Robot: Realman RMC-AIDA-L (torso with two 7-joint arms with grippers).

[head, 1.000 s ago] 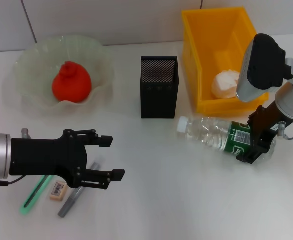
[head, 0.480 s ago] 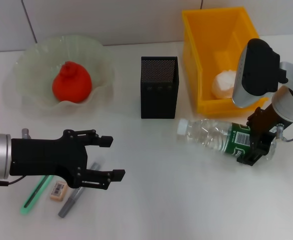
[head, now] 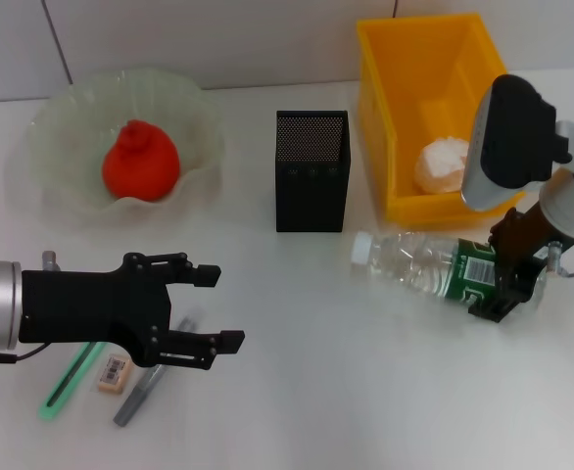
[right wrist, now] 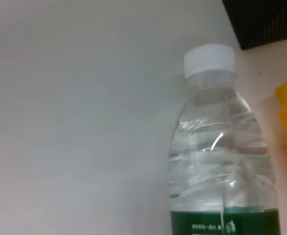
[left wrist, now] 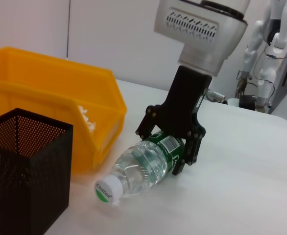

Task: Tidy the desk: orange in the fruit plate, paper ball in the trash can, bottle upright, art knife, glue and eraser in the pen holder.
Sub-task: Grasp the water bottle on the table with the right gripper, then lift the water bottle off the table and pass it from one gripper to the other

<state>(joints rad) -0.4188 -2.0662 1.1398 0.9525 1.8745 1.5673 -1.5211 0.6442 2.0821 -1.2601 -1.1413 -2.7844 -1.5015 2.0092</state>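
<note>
I find the bottle [head: 429, 266] lying on its side on the worktop [head: 346, 392], just right of the pen holder [head: 311, 169], cap toward it. My right end effector [head: 507, 284] is clenched on the bottle's green-labelled base end. My left end effector [head: 204, 308] hangs released, well left of the pen holder, above the eraser [head: 114, 372].

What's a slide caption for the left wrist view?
Right gripper clamps the lying bottle beside the yellow bin and black pen holder.
</note>
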